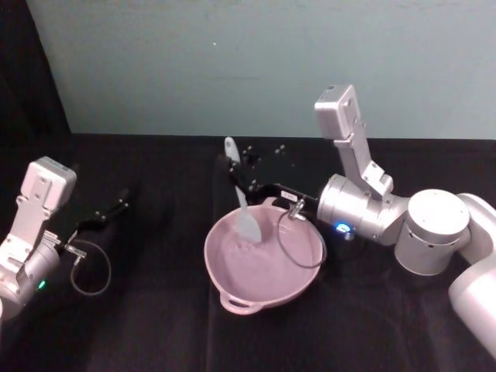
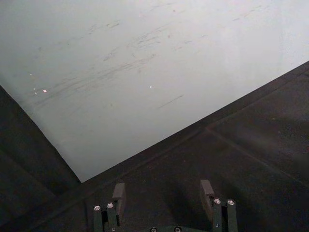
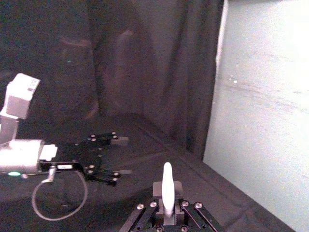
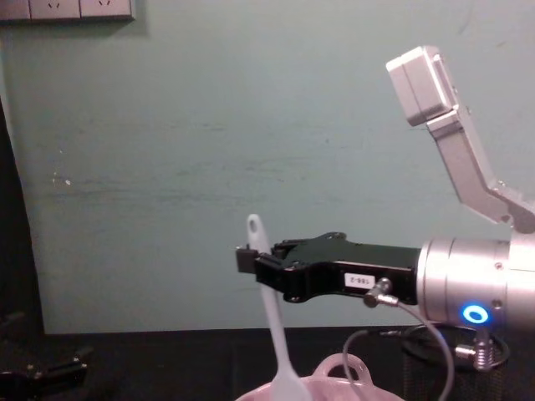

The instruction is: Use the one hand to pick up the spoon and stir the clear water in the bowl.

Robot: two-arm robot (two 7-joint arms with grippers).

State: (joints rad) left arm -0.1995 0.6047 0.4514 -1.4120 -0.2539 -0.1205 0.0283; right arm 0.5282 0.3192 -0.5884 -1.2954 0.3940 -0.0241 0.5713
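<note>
Black right gripper (image 4: 251, 259), its white label (image 4: 355, 281) unreadable to us, clamps the slim white plastic spoon (image 4: 272, 326) dipping into the pinkish bowl (image 1: 232, 298); left gripper (image 3: 121, 155) lies parted.

Soft, even light brightens the pale wall (image 1: 232, 62) in the upper frame; the black bench (image 1: 155, 325) below is dim and shows almost no cast shadows. A blue indicator lamp (image 4: 475, 314) glows at lower right of the chest view, and small glare specks (image 2: 44, 90) dot the wall in the left wrist view.
</note>
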